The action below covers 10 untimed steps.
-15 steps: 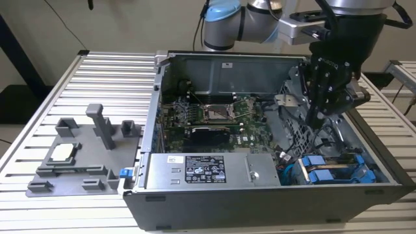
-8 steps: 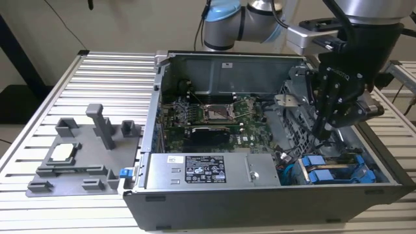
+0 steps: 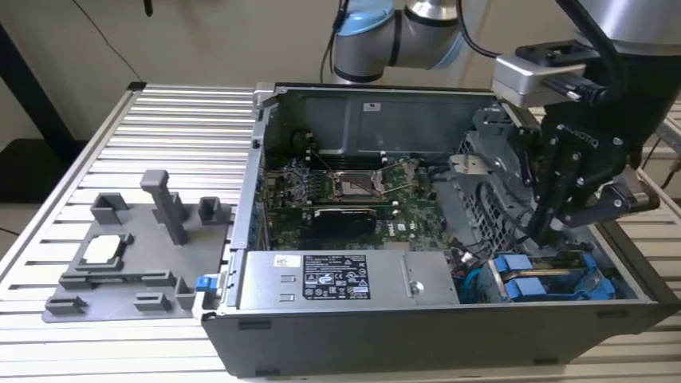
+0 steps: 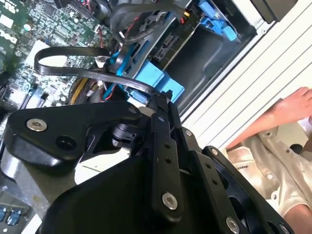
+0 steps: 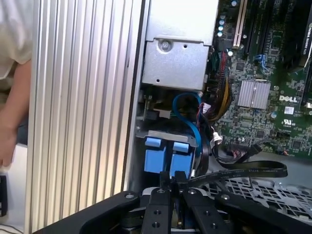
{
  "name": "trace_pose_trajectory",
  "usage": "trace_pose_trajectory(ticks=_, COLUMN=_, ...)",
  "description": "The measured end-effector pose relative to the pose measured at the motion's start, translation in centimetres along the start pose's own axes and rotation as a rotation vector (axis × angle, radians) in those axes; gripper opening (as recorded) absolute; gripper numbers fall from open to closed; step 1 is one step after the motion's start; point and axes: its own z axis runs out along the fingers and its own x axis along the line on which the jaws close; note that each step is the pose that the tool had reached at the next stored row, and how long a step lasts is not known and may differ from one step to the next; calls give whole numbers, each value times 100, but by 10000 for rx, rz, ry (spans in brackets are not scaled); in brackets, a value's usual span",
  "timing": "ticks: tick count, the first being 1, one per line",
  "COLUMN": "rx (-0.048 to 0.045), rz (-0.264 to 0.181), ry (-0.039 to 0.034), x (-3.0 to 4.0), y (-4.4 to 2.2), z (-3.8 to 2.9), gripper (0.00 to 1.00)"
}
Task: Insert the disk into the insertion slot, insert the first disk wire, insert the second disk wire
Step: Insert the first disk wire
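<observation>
Black sheet metal, the open computer case, stands on the slatted tabletop in the exterior view. Low at the exterior view's right the end effector reaches down inside it, just above two blue carriers set side by side. We take the nearer one for the disk, though we cannot tell the pair apart for sure. In the second wrist view the end effector looks clenched on the end of a flat black disk wire, which loops away over the green motherboard; a blue frame lies just beyond the tips. In the first wrist view the disk sits seated in the insertion slot, its blue tabs just beside the end effector, the wire trailing off sideways. We judge the wire light and limp with a stiff plug, best gripped at the plug, not the ribbon. The disk should be rigid, heavier and shock-sensitive, best taken by its plastic frame.
</observation>
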Motion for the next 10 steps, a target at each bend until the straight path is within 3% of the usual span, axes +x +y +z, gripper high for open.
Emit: trace_pose_trajectory(ticks=10, rx=-79, rz=-13, ry=-46, x=137, y=-215, z=38, gripper=16)
